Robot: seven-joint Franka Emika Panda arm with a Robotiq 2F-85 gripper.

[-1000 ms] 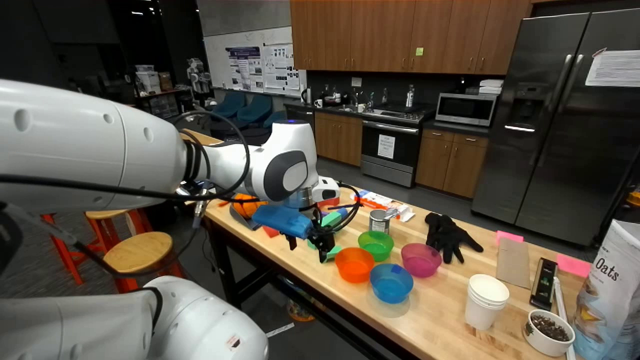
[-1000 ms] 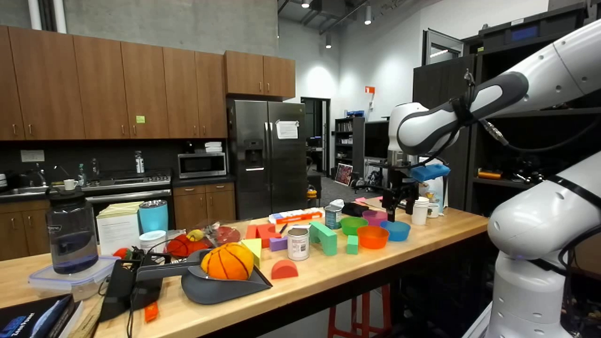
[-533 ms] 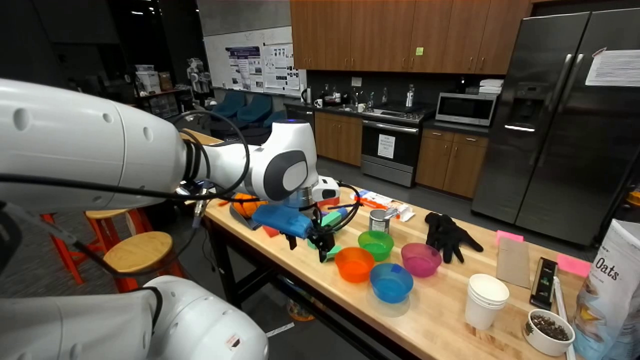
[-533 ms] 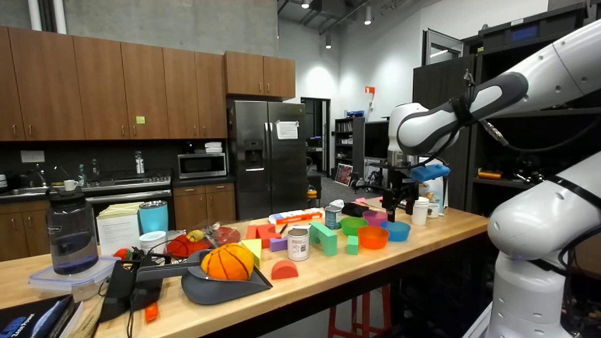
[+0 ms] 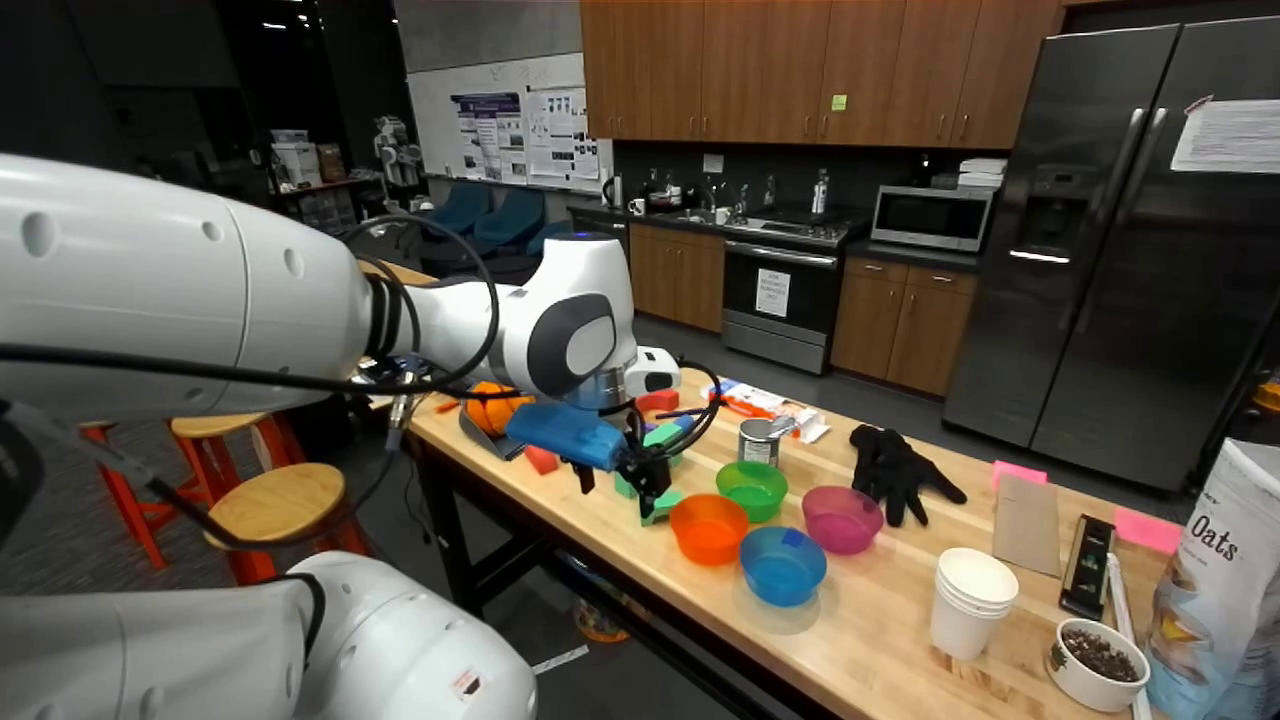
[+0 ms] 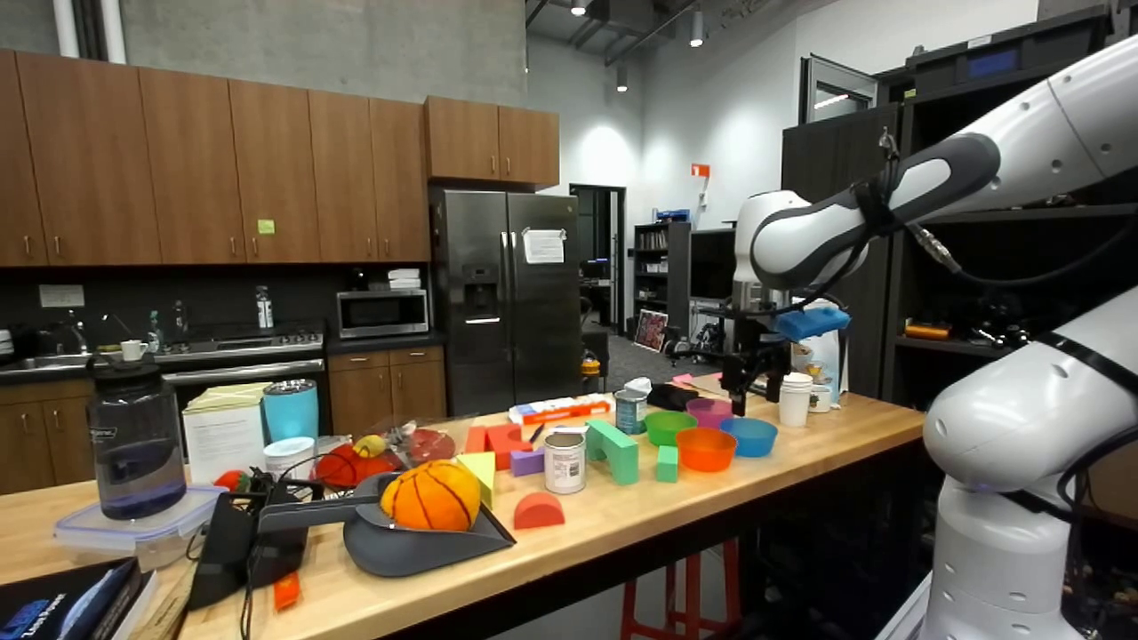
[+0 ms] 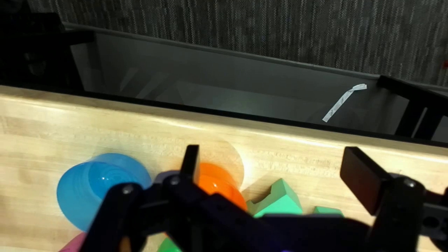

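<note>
Since the earlier frames the arm (image 5: 575,330) and gripper (image 7: 271,159) have risen slightly, as both exterior views show, while everything on the table (image 5: 870,620) looks unmoved. The fingers (image 7: 365,180) stand wide apart, hold nothing, and hang above the tabletop, apparently over the strip along its edge. Nearest is the notched green block (image 7: 280,201), below the gripper and a little inward over the table, showing in the gap between the fingers; the gripper's own body covers part of it, so its long axis cannot be told. Just beside the block sits the orange bowl (image 7: 225,187), partly behind one finger in the wrist view and the closest thing in the way on that side. Past it on the same side lies the blue bowl (image 7: 91,190), with the pink bowl (image 7: 71,245) and green bowl (image 7: 168,246) farther inward from the gripper. The green arch (image 6: 624,458) stands near the block, on the side away from the orange bowl. Farther inward from the gripper are the can (image 5: 758,445) and the glove (image 5: 897,478); the cups (image 5: 968,605) stand well apart from it, beyond the blue bowl.
</note>
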